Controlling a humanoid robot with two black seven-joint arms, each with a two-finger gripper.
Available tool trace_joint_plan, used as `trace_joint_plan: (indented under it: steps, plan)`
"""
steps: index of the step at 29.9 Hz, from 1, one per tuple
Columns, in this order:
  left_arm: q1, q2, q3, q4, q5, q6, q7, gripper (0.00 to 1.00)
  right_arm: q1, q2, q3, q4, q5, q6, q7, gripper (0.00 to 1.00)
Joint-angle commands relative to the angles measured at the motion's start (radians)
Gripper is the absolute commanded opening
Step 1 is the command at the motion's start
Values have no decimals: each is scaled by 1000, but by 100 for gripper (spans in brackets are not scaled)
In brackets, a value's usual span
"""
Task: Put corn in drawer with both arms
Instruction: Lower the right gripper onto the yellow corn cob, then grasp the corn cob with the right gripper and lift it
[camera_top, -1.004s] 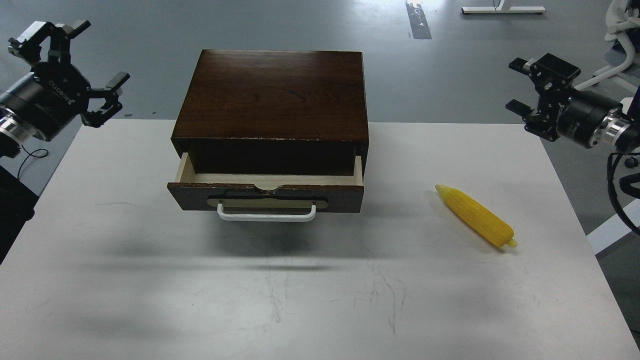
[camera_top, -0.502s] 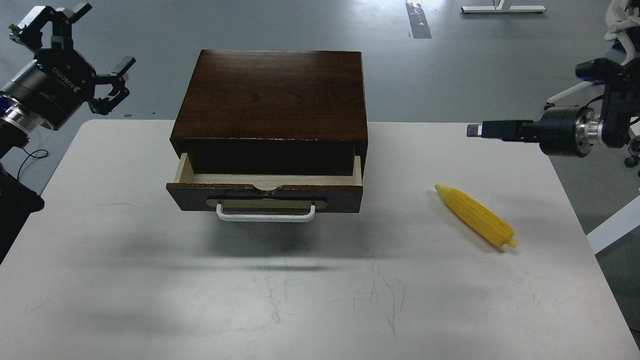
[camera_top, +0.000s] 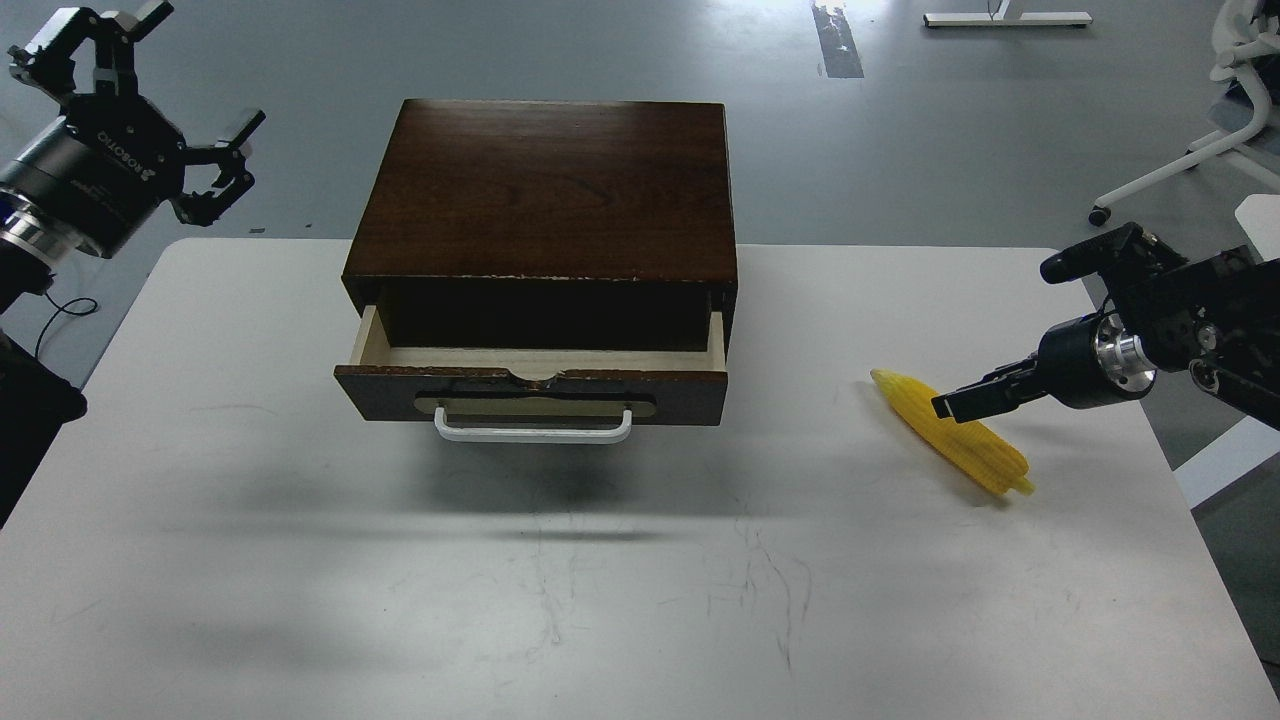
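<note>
The yellow corn (camera_top: 975, 452) lies on the white table (camera_top: 300, 600) at the right, its point toward the box. The dark brown box (camera_top: 545, 190) stands at the table's back middle. Its drawer (camera_top: 530, 392) is pulled partly out, with pale wood inside and a white bar handle (camera_top: 533, 432) in front. My right gripper (camera_top: 950, 405) reaches in from the right, its tip just over the corn's middle; it is seen edge-on, so its fingers cannot be told apart. My left gripper (camera_top: 170, 70) is open and empty, raised beyond the table's back left corner.
The table's right edge runs close to the corn. A white chair base (camera_top: 1180, 165) and a white stand foot (camera_top: 1005, 18) are on the grey floor behind the table. A black cable (camera_top: 60, 305) hangs under my left arm.
My right arm has swung down and turned, bringing its gripper from high at the back right to just over the corn. My left gripper has barely moved. The corn and drawer have not moved.
</note>
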Motion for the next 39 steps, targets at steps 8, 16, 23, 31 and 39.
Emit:
trace_joint_plan:
  steps: [8,16,23,31,39]
  plan:
    - [0,-4,-1,0,0,0,0,99,-2,64,-67,-64,1,-16,0,98]
    - [0,2,-6,0,0,0,0,99,-5,80,-121,-71,1,-78,0,72]
    - [2,2,-8,-3,0,0,0,99,-5,76,-142,-70,1,-78,0,27]
    - [5,7,-9,-5,0,0,0,99,35,54,-132,-44,10,-78,0,14]
    - [5,7,-14,-6,0,0,0,99,348,59,-129,53,31,-71,0,16]
